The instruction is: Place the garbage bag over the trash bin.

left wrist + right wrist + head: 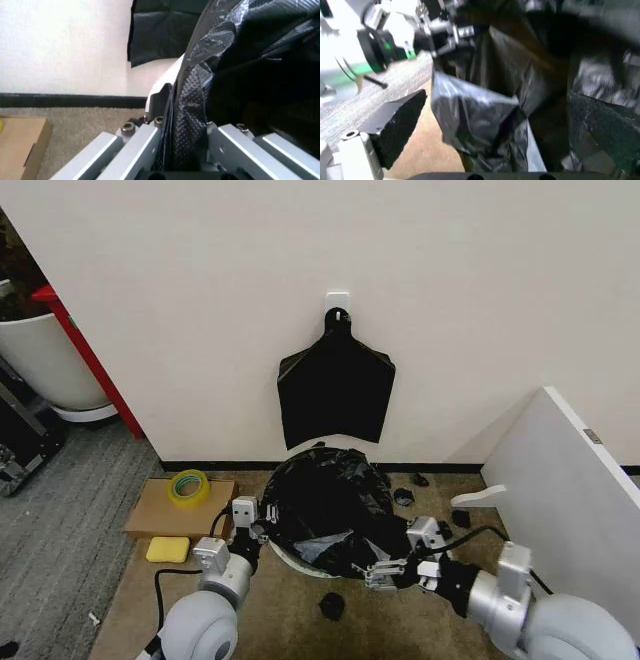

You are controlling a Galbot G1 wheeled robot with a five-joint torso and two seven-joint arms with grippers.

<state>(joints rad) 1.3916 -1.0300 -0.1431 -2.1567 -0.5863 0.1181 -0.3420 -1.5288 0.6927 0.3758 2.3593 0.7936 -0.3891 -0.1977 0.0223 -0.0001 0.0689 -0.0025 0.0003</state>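
Head view: the garbage bag (pixel 328 498), crinkled glossy black plastic, is draped over the trash bin (pixel 300 560), of which a pale sliver of rim and base shows at the near side, on the tan carpet against the wall. The left gripper (pixel 258 530) sits at the bag's left edge; the left wrist view shows its fingers (pixel 145 150) closed around a fold of bag film (pixel 192 105) beside the white bin wall (pixel 167 77). The right gripper (pixel 385 572) is at the bag's near right edge, touching the plastic; its fingers are open and do not clamp the film. A flat black fan-shaped bundle (pixel 335 390) hangs on the wall behind. A cardboard box (pixel 165 510) with a tape roll (pixel 187 485) lies to the left.
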